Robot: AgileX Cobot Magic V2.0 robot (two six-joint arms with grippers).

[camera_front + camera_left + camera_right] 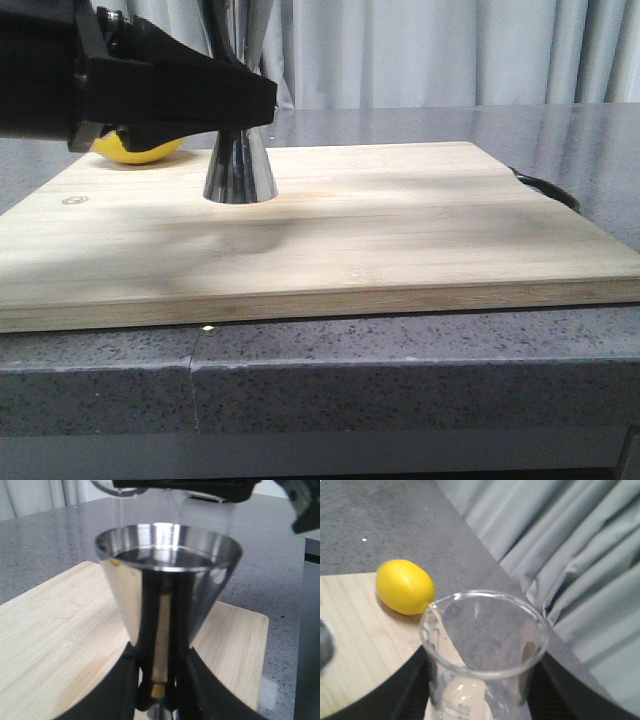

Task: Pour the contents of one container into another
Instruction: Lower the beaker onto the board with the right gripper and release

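Right, we have the steel jigger (239, 167) held upright above the wooden cutting board (400, 230), toward its back left part, with our left gripper (159, 690) clamped on its narrow waist. From the left wrist view the black jaws press in on both sides of the gold band, and the upper cup flares wide above them with liquid sitting inside, its surface just below the rim. Above that rim we see a bit of clear glass and a dark gripper body hanging over the cup.

Over on the right wrist view, the glass beaker (482, 650) sits squarely between our right gripper's (480, 707) jaws, gripped at its sides, spout turned toward the board. Faint white markings show low on its wall. We cannot tell whether any liquid is in it.

A yellow lemon (405, 586) lies on the board near its back edge, to the left of the jigger and partly hidden by the left arm in the front view. The board rests on a grey speckled tabletop (400, 370), with grey curtains (420, 50) behind.
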